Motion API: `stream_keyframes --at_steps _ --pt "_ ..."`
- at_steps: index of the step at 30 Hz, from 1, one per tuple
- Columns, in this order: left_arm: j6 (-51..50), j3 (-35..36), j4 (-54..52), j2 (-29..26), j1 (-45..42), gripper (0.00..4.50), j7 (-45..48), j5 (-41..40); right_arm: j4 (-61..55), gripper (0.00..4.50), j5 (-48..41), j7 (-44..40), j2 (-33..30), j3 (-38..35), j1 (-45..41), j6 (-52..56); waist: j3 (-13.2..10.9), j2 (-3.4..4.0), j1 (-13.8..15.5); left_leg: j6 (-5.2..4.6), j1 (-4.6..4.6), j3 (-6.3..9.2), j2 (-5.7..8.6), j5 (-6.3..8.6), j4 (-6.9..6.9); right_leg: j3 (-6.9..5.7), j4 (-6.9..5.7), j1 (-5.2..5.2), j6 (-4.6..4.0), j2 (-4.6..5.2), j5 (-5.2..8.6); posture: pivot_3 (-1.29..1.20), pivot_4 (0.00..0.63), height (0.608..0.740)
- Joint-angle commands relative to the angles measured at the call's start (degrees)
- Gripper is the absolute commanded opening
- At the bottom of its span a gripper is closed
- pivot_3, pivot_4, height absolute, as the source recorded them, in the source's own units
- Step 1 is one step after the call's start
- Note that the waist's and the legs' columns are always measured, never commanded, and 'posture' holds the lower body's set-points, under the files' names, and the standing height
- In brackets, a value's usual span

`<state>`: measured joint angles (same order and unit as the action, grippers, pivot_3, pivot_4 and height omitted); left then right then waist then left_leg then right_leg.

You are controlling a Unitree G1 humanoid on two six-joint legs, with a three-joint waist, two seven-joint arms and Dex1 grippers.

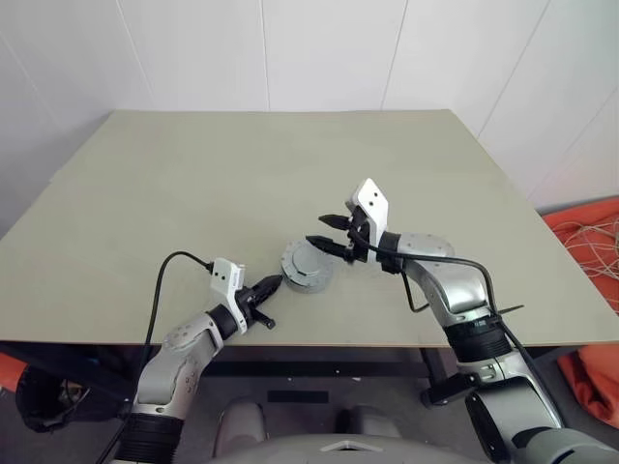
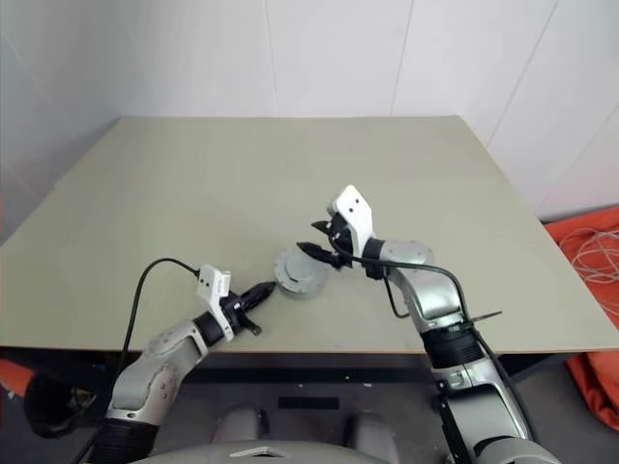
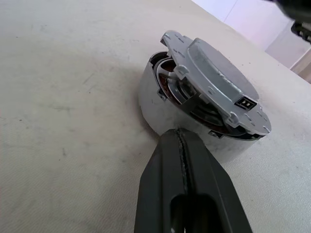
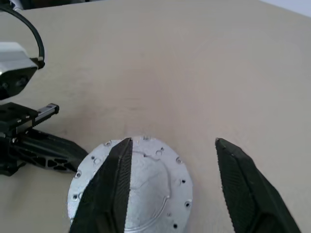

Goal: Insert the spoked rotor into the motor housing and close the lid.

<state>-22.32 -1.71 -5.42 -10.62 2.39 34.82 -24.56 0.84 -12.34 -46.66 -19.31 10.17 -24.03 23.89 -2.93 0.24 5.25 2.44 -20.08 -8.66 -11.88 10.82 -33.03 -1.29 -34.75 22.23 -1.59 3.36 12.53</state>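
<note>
The motor housing [image 3: 154, 104], a squat grey puck, sits near the table's front edge. The lid [image 3: 218, 82] lies on it, tilted, and a gap shows copper windings inside. From above, the lid [image 4: 146, 184] is a silver disc with small screw holes. The spoked rotor is hidden. My left gripper [image 1: 275, 283] is shut, and its tips [image 3: 177, 133] are at the housing's side wall. My right gripper [image 1: 319, 230] is open and holds nothing. It hovers over the right side of the lid, one finger [image 4: 114, 184] above the disc and the other beyond its rim.
The beige table [image 1: 193, 193] stretches bare behind and to both sides of the housing. Its front edge runs just below the left gripper. An orange object with loose cables [image 1: 590, 251] lies on the floor to the right. White walls stand behind.
</note>
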Motion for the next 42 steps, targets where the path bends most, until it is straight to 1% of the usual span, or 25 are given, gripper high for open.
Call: stream_keyframes --at_steps 1,2,7,12,22,32,35,36,37,38,42 --pt "0.40 0.35 -1.99 -0.31 -0.53 0.00 0.39 -0.88 -4.03 4.28 -0.34 0.87 -0.21 -0.33 0.72 -0.67 0.00 0.00 0.01 0.00 0.00 0.00 0.00 0.00 0.00 0.00 0.00 0.00 0.00 0.00 0.00 0.00 0.000 0.740" --pt "0.23 0.38 -2.10 -0.41 -0.48 0.00 0.36 -0.93 -4.62 4.47 -0.68 0.42 -0.23 -0.04 1.32 -0.78 0.00 0.00 0.03 0.00 0.00 0.00 0.00 0.00 0.00 0.00 0.00 0.00 0.00 0.00 0.00 0.00 0.000 0.740" --pt "-0.44 0.39 -2.92 -0.72 0.00 0.00 0.11 -1.25 -6.14 4.47 -1.31 -0.12 0.16 0.69 2.24 -0.22 0.00 0.01 0.02 0.00 -0.01 0.01 0.00 0.00 0.00 0.01 0.01 0.00 0.01 0.01 0.01 0.00 0.000 0.740" --pt "-1.24 0.35 -4.00 -0.79 0.51 0.00 -0.43 -1.56 -5.58 4.47 0.06 0.77 0.65 1.80 2.87 -1.74 0.00 0.01 0.02 0.00 -0.01 0.00 0.00 0.00 0.01 0.01 0.01 0.01 0.02 0.00 0.01 0.00 0.000 0.740" --pt "-2.17 0.42 -4.55 -1.38 0.92 0.00 -0.37 -1.80 -1.56 4.47 3.47 3.36 2.93 5.39 3.88 -2.76 -0.01 0.01 -0.04 0.00 -0.02 0.01 0.00 0.00 0.02 0.01 0.02 0.03 0.03 0.00 0.02 0.00 0.000 0.740" --pt "-1.70 0.36 -4.41 -1.58 1.49 0.00 -0.26 -1.65 2.15 4.47 6.28 4.40 2.56 6.88 3.83 -4.15 0.00 0.01 -0.22 0.00 -0.01 0.01 0.00 0.00 0.04 0.01 0.03 0.02 0.03 0.00 0.02 0.00 0.000 0.740" --pt "-1.46 0.41 -4.27 -1.59 1.60 0.00 -0.23 -1.57 2.97 3.84 7.06 4.89 2.54 6.92 3.67 -4.67 0.00 0.01 -0.32 0.00 0.01 0.01 0.00 0.00 0.04 0.01 0.03 0.00 0.03 0.00 0.02 0.00 0.000 0.740" --pt "-1.39 0.43 -4.24 -1.62 1.65 0.00 -0.19 -1.56 3.10 3.49 7.11 4.92 2.56 6.96 3.61 -4.80 0.00 0.01 -0.32 0.00 0.02 0.01 0.01 0.00 0.04 0.01 0.03 -0.01 0.03 0.00 0.02 0.00 0.000 0.740" --pt "-1.34 0.45 -4.25 -1.65 1.70 0.00 -0.16 -1.56 3.19 3.23 7.17 4.96 2.56 7.02 3.56 -4.90 0.00 0.00 -0.32 0.00 0.02 0.02 0.01 0.00 0.04 0.01 0.03 -0.01 0.03 0.01 0.02 0.00 0.000 0.740" --pt "-1.28 0.47 -4.23 -1.68 1.72 0.00 -0.11 -1.56 3.29 3.12 7.20 4.94 2.56 7.05 3.45 -4.96 0.00 0.00 -0.34 0.00 0.02 0.02 0.01 0.00 0.04 0.01 0.03 -0.02 0.04 0.01 0.02 0.00 0.000 0.740" --pt "-0.77 0.96 -4.17 -2.18 1.04 0.00 0.51 -1.87 3.70 3.12 7.38 4.93 2.54 7.14 3.07 -5.05 0.00 0.00 -0.39 0.00 0.03 0.02 0.01 0.00 0.03 0.01 0.03 -0.03 0.04 0.00 0.02 0.00 0.000 0.740"
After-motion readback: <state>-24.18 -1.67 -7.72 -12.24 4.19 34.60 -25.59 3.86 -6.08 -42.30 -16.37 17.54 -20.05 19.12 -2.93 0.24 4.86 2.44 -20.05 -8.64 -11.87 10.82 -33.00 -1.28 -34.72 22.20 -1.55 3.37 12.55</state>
